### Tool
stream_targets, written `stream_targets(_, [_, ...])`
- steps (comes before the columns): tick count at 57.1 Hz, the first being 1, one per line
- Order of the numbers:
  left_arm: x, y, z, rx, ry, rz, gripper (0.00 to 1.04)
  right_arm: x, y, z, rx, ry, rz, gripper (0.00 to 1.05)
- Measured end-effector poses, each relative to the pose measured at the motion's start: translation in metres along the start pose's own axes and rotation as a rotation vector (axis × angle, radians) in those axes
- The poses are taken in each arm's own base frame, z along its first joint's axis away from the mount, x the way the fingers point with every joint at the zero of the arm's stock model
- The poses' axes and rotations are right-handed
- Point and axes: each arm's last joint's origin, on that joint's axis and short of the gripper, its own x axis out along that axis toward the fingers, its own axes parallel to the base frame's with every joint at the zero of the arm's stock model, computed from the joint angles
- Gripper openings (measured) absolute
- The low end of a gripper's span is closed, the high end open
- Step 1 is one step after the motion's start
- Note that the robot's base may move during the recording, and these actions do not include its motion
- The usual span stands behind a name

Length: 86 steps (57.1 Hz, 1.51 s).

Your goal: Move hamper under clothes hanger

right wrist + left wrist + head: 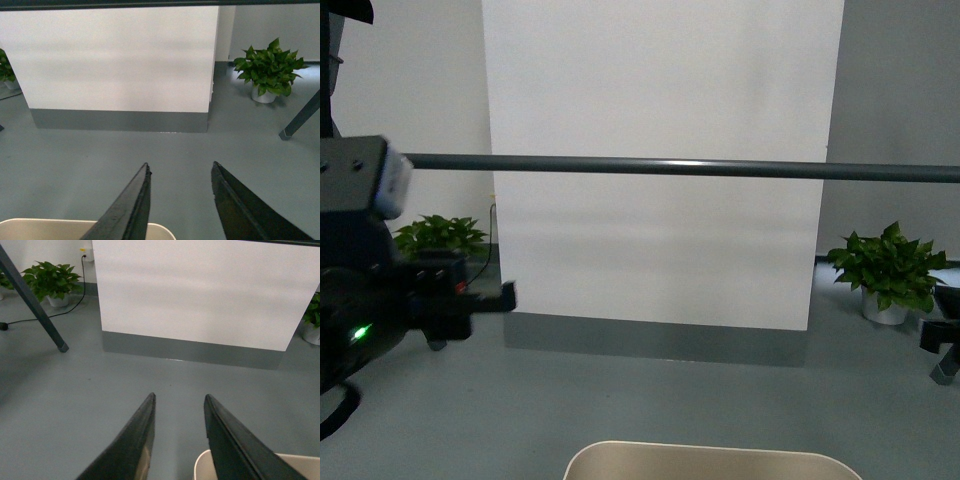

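The beige hamper [710,461] shows only its far rim at the bottom of the front view, on the floor short of the bar. The clothes hanger [680,168] is a dark grey bar running across the front view at mid height, with one leg [35,305] in the left wrist view and another leg [299,117] in the right wrist view. My left gripper [179,402] is open, a corner of the hamper [202,470] beside one finger. My right gripper [180,170] is open above the hamper's other corner [50,229]. Neither gripper holds anything.
A white panel [660,200] with a grey base stands behind the bar. Potted plants sit at the left [440,236] and at the right [888,270]. A black cable [45,317] lies on the floor near the left plant. My left arm [380,290] fills the left edge.
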Motion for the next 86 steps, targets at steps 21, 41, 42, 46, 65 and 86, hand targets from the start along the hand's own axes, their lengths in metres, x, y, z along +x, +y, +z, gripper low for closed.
stream_targets(21, [-0.084,0.042,-0.018,0.013,0.021,-0.010,0.03,-0.080,-0.001,-0.017,-0.010,0.005,0.001,0.02])
stream_targets(41, [-0.134,0.061,-0.034,0.016,0.029,-0.009,0.03,-0.129,-0.001,-0.021,-0.010,0.021,0.001,0.02])
stream_targets(42, [-0.135,0.062,-0.034,0.016,0.032,-0.018,0.03,-0.130,-0.001,-0.022,-0.010,0.024,0.001,0.02])
stream_targets(46, [-0.143,0.069,-0.032,0.017,0.022,-0.015,0.03,-0.138,-0.001,-0.021,-0.010,0.022,0.001,0.02])
stream_targets(65, [-0.167,0.071,-0.030,0.018,0.020,-0.008,0.03,-0.161,-0.001,-0.020,-0.010,0.019,0.002,0.02])
stream_targets(86, [-0.185,0.071,-0.023,0.018,-0.002,-0.009,0.03,-0.179,-0.001,-0.016,-0.010,0.006,0.002,0.02])
